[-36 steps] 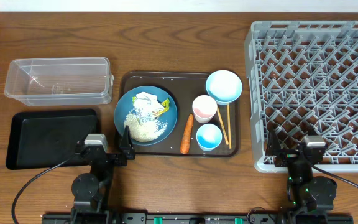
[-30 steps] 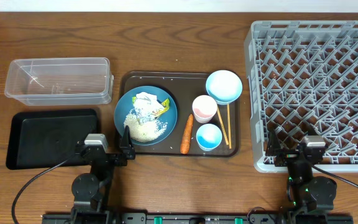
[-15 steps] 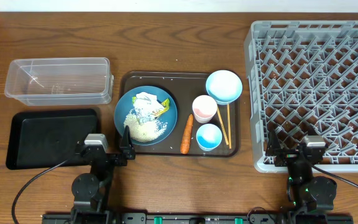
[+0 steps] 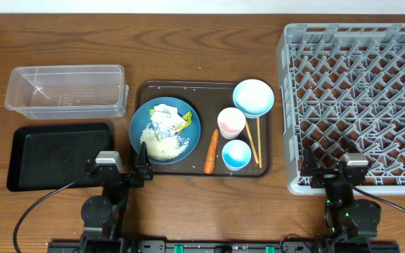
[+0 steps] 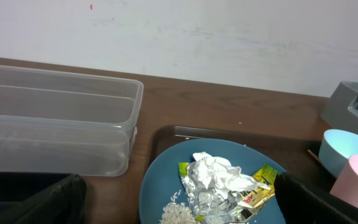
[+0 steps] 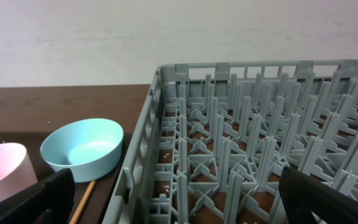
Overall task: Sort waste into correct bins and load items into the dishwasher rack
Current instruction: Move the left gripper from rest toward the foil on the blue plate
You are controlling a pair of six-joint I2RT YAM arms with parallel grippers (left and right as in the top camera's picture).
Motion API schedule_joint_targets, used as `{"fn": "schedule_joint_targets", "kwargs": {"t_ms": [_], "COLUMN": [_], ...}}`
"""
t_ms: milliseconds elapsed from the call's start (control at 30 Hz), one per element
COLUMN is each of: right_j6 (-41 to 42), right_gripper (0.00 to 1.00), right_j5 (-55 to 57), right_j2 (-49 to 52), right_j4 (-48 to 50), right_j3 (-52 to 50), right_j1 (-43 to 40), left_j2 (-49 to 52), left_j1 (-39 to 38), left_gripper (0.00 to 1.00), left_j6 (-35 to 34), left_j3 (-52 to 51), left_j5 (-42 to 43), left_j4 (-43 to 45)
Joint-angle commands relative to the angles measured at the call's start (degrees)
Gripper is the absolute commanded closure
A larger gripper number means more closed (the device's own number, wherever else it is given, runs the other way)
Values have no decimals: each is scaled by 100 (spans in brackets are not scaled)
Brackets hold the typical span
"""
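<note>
Meanwhile, both arms sit at the bench's near edge: L hand (image 4: pixel 118 170) and R hand (image 4: pixel 332 172) are each spread wide, holding nothing. The waste sits in the blue bowl (image 4: pixel 138 119) on the brown tray (image 4: pixel 202 87), mid-bench: foil (image 5: pixel 219 191) and paper (image 5: pixel 211 164) crumpled together, wrapper (image 5: pixel 264 177) tucked alongside, rice (image 4: pixel 162 145) heaped at the near side. Foil, paper and wrapper look feather-light and crushable, so a pinch from above on any raised fold should do. Loose rice won't pinch; prob. tip the bowl by its rim. The carrot (image 4: pixel 211 151), firm and tapered, lies just right of the bowl; grip across its middle. Pink cup (image 4: pixel 231 121), big bowl (image 4: pixel 253 97) and small bowl (image 4: pixel 236 154) are smooth, rigid, glossy and likely slippery; take each by the rim wall. The chopsticks (image 4: pixel 254 143), thin wood, lie flat beside the cup and look awkward to lift. Clear tub (image 4: pixel 65 91) and black tray (image 4: pixel 58 154) stand left; the grey rack (image 4: pixel 357 91), a stiff peg lattice, stands right.
</note>
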Motion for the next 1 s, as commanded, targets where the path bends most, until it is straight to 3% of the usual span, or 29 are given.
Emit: {"fn": "schedule_joint_targets", "kwargs": {"t_ms": [0,967], "right_j6": [-68,-153], "right_gripper": [1,1], "right_j5": [15,144], "right_j2": [-28,-28], "right_j4": [-24,-28], "right_j3": [-9,-9], "right_j1": [76,76], "left_j2": [-39,-39], "left_j1": [15,15], "left_gripper": [2,2], "left_j6": [15,15], "left_j3": [-118,-118], "left_j5": [-7,-7], "left_j4": [-164,-164]}}
